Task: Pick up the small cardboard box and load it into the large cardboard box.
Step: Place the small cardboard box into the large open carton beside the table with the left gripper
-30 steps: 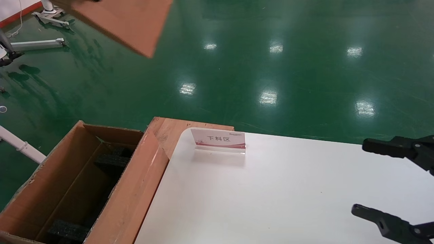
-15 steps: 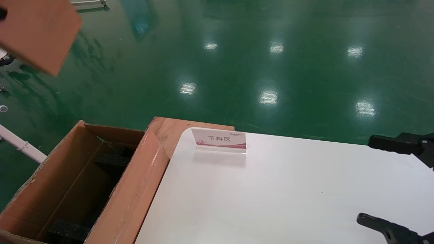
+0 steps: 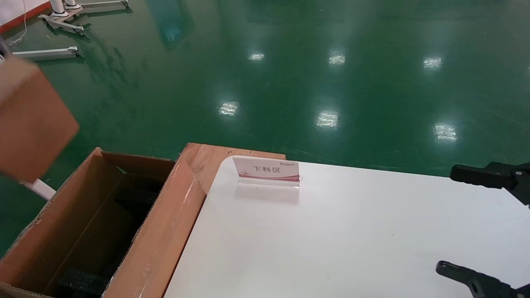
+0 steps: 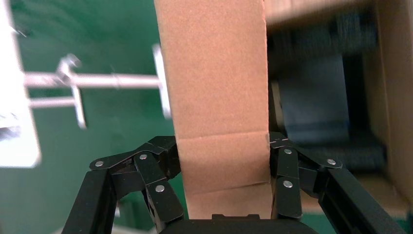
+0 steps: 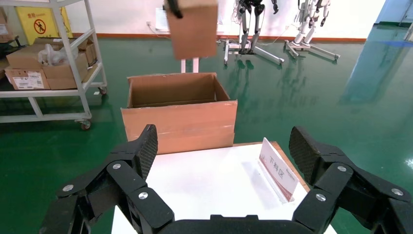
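My left gripper (image 4: 221, 195) is clamped on the small cardboard box (image 4: 214, 97), one black finger (image 4: 156, 180) pressed to each side face near its lower end. In the head view this carton (image 3: 31, 124) hangs in the air at 9 o'clock, above and a little outside the outer wall of the large cardboard box (image 3: 165, 231), touching nothing but my gripper. The right wrist view shows the same carton (image 5: 192, 27) held clear above the open mouth of the big carton (image 5: 178, 114).

The large cardboard box stands open at 7 o'clock of the head view, flaps up, with black foam pieces (image 3: 80, 281) on its floor; it sits just beside the white table (image 3: 331, 240), against a wooden board (image 3: 211, 159). A label stand (image 3: 267, 170) rests on the table near its far edge.

My right gripper (image 3: 488, 227) is parked at 3 to 4 o'clock over the table, fingers spread wide, holding nothing.

Progress, as I judge it: the pick-up is done and the carry nearly so. Left to do: bring the carton over the opening, lower it between the flaps, and release.
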Controlling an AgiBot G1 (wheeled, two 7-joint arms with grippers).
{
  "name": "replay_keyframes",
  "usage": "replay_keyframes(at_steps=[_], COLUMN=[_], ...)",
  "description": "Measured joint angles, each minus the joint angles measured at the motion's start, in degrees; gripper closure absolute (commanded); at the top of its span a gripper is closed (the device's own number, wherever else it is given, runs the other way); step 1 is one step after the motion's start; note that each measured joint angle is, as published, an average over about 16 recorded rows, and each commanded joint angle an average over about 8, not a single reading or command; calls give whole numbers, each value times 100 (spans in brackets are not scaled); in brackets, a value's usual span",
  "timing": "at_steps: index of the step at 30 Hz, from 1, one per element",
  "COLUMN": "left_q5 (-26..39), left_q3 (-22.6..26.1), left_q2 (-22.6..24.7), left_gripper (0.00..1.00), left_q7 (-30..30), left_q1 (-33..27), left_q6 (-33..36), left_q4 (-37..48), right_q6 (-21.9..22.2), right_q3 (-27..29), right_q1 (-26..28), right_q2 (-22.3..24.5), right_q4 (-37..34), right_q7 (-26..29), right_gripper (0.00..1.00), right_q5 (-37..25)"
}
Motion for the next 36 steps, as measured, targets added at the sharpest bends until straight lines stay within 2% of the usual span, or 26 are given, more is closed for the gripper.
replay_keyframes(at_steps=[5, 13, 19, 26, 36], left_q5=[-765, -2354, -3345, -3907, -4185], left_q3=[1018, 2676, 3579, 4015, 4072], left_q2=[225, 810, 1131, 1156, 814], left_gripper=[100, 100, 100, 100, 100], left_q7=[-8, 21, 288, 728, 1036], left_q1=[-13, -77, -120, -127, -84], left_q6=[-1, -36, -85, -141, -189], left_q4=[189, 600, 1065, 1610, 2018], right_q6=[1, 2, 3, 4, 5], right_q3=[-2, -5, -7, -9, -13], right_q1=[0, 1, 1, 2, 3], right_q2=[1, 2, 3, 4, 5], right_q4=[0, 0, 0, 0, 0], right_q7=[-1, -2, -3, -5, -6], right_gripper=[0, 0, 0, 0, 0], right_q5=[1, 3, 5, 6, 9])
